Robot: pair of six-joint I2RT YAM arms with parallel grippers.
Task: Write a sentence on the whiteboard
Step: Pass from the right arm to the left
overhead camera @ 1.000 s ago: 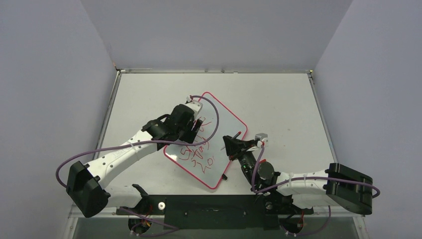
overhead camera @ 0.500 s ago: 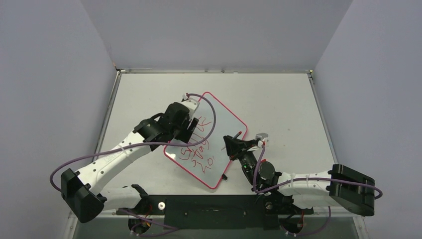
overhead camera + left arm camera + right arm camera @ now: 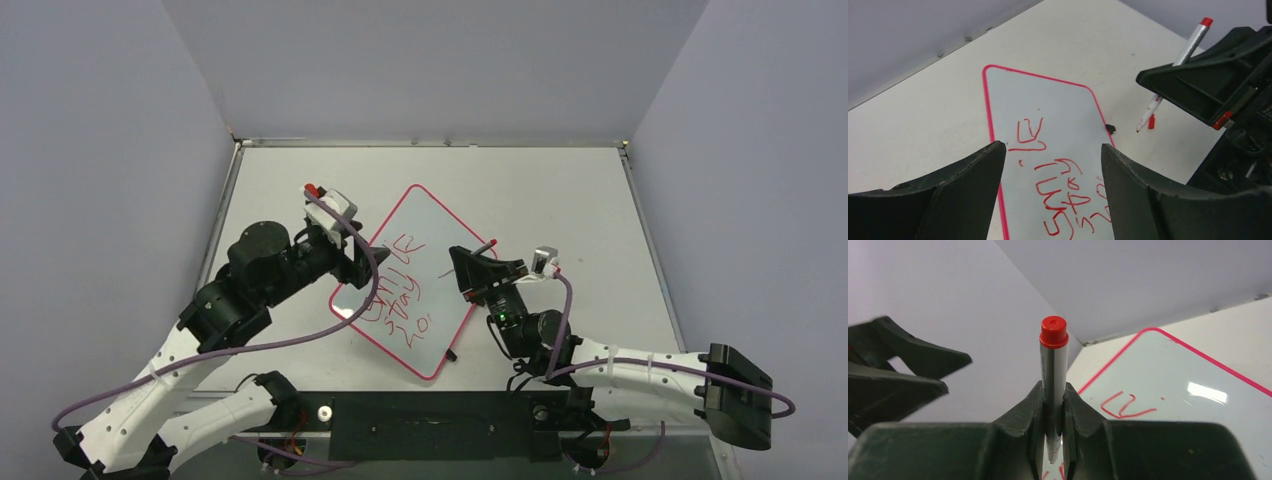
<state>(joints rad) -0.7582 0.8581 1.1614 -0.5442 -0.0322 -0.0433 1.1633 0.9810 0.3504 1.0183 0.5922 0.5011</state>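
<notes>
The whiteboard (image 3: 432, 225) lies tilted like a diamond mid-table, with a thin red border. The sentence (image 3: 398, 298) is red lettering in three short lines on its left half. My left gripper (image 3: 355, 268) is open and empty, raised over the board's left edge. In the left wrist view the board (image 3: 1048, 107) and lettering (image 3: 1068, 192) lie between the open fingers (image 3: 973, 190). My right gripper (image 3: 472, 276) is shut on a silver marker (image 3: 487, 246) with a red end, at the board's right edge. In the right wrist view the marker (image 3: 1053, 370) stands upright in the jaws, above the board (image 3: 1178, 375).
A black clip (image 3: 452, 355) sits at the board's lower right edge, another (image 3: 1110, 128) at the edge near the marker tip. Grey walls close in the table on the left, back and right. The arm bases and a black rail (image 3: 420, 415) run along the near edge.
My left arm has lifted higher over the board's left edge. My right gripper has shifted slightly up with the marker.
</notes>
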